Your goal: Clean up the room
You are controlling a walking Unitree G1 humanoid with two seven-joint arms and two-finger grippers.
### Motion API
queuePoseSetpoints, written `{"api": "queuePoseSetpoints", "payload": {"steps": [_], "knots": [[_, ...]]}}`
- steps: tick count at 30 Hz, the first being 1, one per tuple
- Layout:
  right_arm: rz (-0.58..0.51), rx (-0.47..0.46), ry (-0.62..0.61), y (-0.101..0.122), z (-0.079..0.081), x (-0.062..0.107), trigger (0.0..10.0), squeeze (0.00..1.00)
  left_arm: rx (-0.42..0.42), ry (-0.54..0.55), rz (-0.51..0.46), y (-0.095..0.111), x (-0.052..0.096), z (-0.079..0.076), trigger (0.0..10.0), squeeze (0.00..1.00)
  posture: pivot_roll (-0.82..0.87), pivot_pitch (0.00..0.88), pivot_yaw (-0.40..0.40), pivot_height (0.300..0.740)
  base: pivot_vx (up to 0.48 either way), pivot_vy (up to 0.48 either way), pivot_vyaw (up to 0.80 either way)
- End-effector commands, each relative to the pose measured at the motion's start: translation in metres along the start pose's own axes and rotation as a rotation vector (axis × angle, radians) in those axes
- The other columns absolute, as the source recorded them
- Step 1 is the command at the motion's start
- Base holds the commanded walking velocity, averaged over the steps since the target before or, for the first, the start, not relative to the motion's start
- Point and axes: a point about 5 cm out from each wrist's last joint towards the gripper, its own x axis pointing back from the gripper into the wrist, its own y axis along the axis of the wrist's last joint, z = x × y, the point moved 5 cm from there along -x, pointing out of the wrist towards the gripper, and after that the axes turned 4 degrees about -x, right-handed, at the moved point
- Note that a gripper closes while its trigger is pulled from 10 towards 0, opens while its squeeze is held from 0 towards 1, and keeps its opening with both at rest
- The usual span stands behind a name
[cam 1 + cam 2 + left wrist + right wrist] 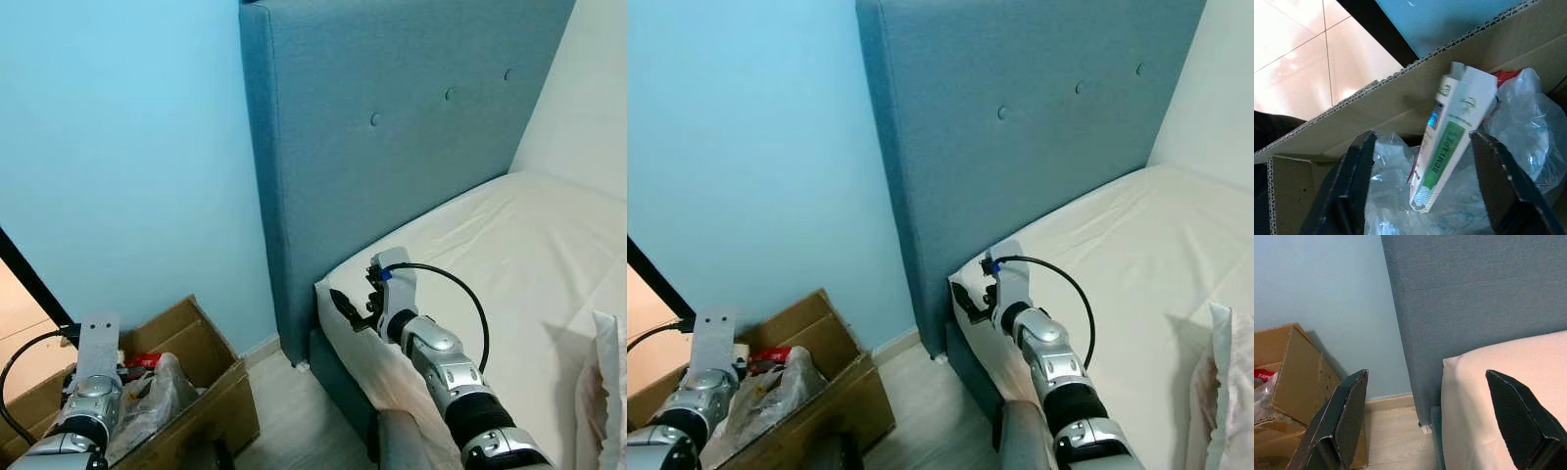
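A: Left tool (pixel 1420 196) status?
B: Fingers spread wide, over the cardboard box (pixel 211 377); a white-and-green packet (pixel 1452 134) sits between them, above clear plastic bags (pixel 1528 132).
A: Right tool (pixel 1432 423)?
B: Spread wide, empty, above the bed (pixel 509 245) corner.

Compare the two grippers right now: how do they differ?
The left gripper hangs over the brown cardboard box of clear plastic bags, a white-and-green carton between its fingers, untouched. The right gripper is empty, beside the cream mattress corner. Both are open.
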Motion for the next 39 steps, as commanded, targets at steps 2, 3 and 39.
{"api": "queuePoseSetpoints", "payload": {"steps": [2,3,39], "knots": [[-0.008,0.02,0.0,0.004,0.0,-0.002,10.0,0.0,-0.001,-0.003,0.002,-0.003,0.0,0.0,10.0,1.0,-0.09,0.01,0.017,0.55,0.0,0.0,0.0],[-0.007,0.02,0.0,0.004,-0.001,-0.002,10.0,0.0,-0.002,-0.017,-0.025,0.003,0.0,-0.003,10.0,1.0,-0.09,0.01,0.017,0.55,0.0,0.0,0.0],[0.128,-0.202,-0.201,-0.064,-0.029,0.019,10.0,0.0,0.514,-0.955,-0.59,0.122,0.086,-0.143,10.0,0.0,-0.1,0.0,0.012,0.575,0.0,0.0,-0.19]]}}
